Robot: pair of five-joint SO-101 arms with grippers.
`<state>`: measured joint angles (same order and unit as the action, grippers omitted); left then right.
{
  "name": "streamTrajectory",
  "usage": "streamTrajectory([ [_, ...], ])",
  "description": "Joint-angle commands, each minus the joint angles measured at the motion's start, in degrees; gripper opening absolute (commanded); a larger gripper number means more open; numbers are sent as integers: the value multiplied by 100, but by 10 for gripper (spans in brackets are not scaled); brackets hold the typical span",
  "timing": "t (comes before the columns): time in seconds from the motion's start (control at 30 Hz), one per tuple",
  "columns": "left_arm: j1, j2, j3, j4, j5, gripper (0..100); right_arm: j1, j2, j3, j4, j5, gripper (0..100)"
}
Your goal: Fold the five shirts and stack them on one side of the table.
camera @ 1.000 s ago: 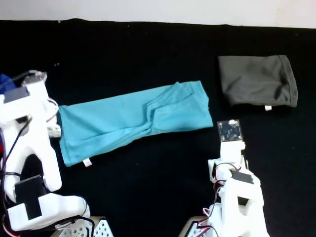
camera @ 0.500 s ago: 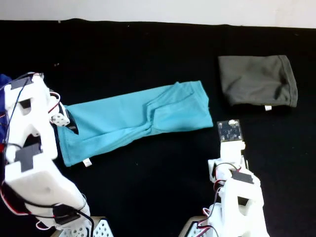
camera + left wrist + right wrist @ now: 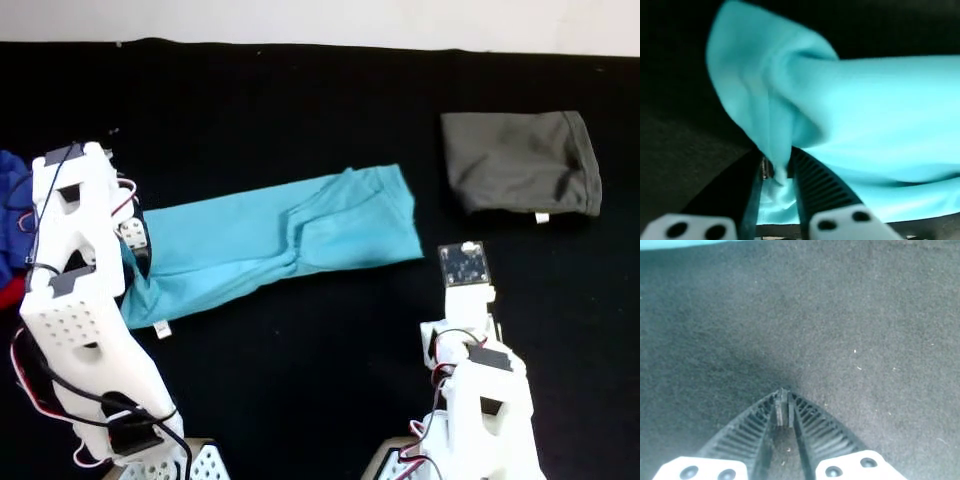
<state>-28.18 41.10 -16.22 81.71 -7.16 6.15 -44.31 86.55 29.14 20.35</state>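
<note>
Teal shirt [image 3: 880, 110] pinched in left tool [image 3: 777, 176], clear from its wrist view (right tool [image 3: 784, 407] closed, empty).

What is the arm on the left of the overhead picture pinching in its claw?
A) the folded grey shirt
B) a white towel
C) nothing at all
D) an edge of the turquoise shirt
D: the left wrist view shows the left gripper shut on a bunched fold of the turquoise shirt, while the grey shirt lies folded and apart on the other side of the table.
</note>
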Motion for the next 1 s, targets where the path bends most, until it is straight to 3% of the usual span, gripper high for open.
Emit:
streamTrajectory([
  [0.0,-259,145,-418,9,-211,8,31,-22,57,-136,26,9],
  [0.1,-699,136,-848,149,-229,8,31,-22,57,-136,26,9],
  [0.23,-919,171,-1763,923,-677,8,31,-22,57,-136,26,9],
  [0.4,-470,127,-2651,1881,-712,8,31,-22,57,-136,26,9],
  [0.53,48,-154,-2721,1969,-703,8,31,-22,57,-136,26,9],
  [0.7,1200,-1209,-2167,1969,-466,8,31,-22,57,-136,26,9],
  [0.97,3829,-2325,-2018,1591,-18,8,31,-22,57,-136,18,9],
])
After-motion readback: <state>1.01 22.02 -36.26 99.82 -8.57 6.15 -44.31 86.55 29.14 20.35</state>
